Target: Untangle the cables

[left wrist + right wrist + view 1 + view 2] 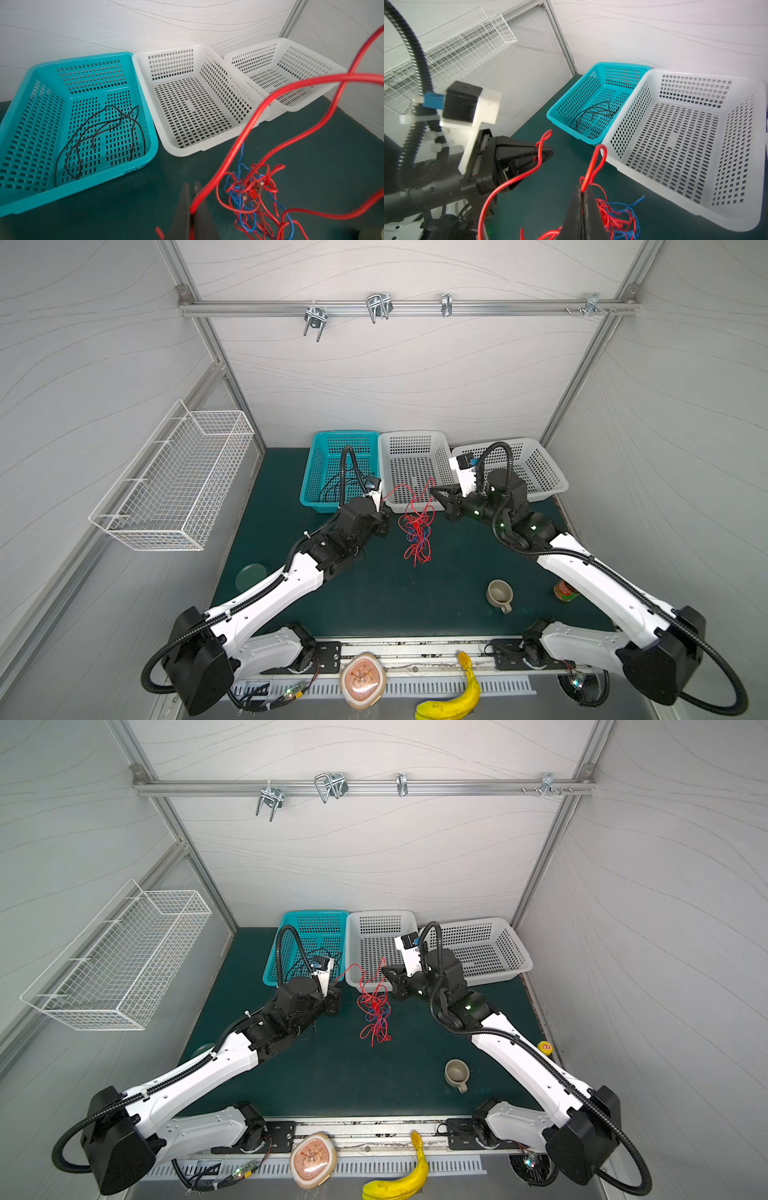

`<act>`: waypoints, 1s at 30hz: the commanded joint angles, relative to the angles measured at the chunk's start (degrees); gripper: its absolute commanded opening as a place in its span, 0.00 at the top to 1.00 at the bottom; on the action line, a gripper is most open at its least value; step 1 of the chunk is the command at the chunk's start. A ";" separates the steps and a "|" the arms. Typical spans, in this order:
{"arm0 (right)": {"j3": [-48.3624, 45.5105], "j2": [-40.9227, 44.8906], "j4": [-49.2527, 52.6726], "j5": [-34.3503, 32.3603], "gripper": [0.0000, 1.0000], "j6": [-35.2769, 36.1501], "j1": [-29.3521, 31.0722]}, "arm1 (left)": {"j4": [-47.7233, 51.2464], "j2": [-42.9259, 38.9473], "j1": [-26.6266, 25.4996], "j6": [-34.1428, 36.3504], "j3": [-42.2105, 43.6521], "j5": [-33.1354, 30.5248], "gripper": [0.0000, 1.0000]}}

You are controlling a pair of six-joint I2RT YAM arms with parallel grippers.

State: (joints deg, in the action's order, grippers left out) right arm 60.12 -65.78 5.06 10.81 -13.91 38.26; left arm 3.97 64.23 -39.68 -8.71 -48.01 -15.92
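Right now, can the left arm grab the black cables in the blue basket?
Probably, but not yet. The blue basket is open on top and close by, with nothing over the black cables. But the left pincer is shut on a red cable, so it would have to let go first.

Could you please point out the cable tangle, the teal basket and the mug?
cable tangle (417, 526), in a top view, on its knotted middle.
teal basket (345, 433), in a top view, on its back rim.
mug (498, 592), in a top view, on its inside.
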 commanded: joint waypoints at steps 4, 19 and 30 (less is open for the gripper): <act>0.11 0.54 -0.16 -6.61 1.00 1.15 0.35 | -3.34 -1.29 0.29 -0.51 1.20 2.09 0.92; -3.68 -2.77 3.02 -14.79 1.00 2.19 0.48 | -4.38 2.22 0.23 -0.94 0.90 5.01 0.08; -4.56 -4.60 2.84 -16.81 1.00 3.66 -1.37 | -6.20 -1.52 0.23 3.18 2.85 6.00 0.01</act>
State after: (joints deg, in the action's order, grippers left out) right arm 55.94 -69.76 7.90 -4.84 -11.90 37.80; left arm 1.26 65.06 -39.68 -7.88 -45.74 -10.94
